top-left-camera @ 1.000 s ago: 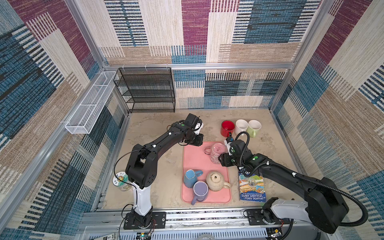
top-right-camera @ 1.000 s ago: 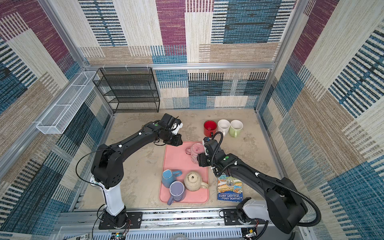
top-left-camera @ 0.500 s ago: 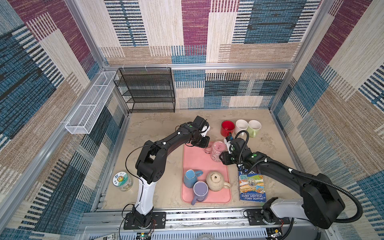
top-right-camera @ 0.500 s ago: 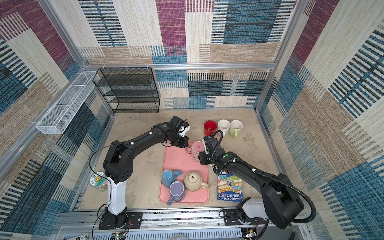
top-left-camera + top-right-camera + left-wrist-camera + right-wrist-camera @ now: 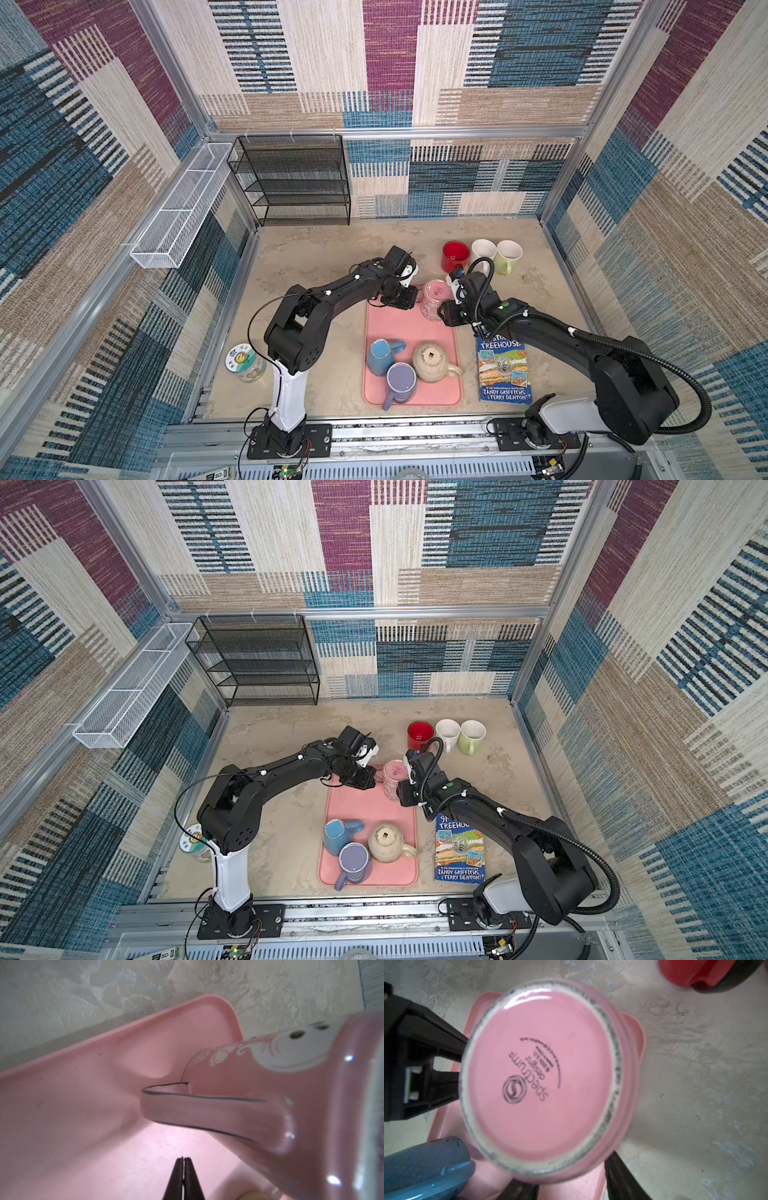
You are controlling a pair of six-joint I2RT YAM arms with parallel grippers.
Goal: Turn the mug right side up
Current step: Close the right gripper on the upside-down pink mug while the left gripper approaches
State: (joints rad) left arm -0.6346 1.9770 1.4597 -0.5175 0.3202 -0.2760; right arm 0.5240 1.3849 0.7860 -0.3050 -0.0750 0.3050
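Note:
The pink mug (image 5: 435,297) (image 5: 395,776) stands upside down on the far right corner of the pink tray (image 5: 401,332), its base (image 5: 542,1076) facing up. My right gripper (image 5: 441,311) (image 5: 571,1181) reaches it from the right, and its dark fingers (image 5: 623,1178) press the wall on both sides below the base. My left gripper (image 5: 417,297) (image 5: 183,1159) is shut and holds nothing. Its tips hover low over the tray floor (image 5: 83,1115), just short of the mug's handle (image 5: 218,1113).
On the tray's near half sit a blue mug (image 5: 380,355), a purple mug (image 5: 401,382) and a beige pot (image 5: 432,361). A book (image 5: 503,370) lies to the right of the tray. Red (image 5: 456,253), white (image 5: 483,251) and green (image 5: 509,255) mugs stand behind. A jar (image 5: 245,361) stands near left and a black rack (image 5: 297,178) at the back.
My left gripper has swung right from the tray's far left corner to the mug's handle and has shut. The right jaws have narrowed onto the mug.

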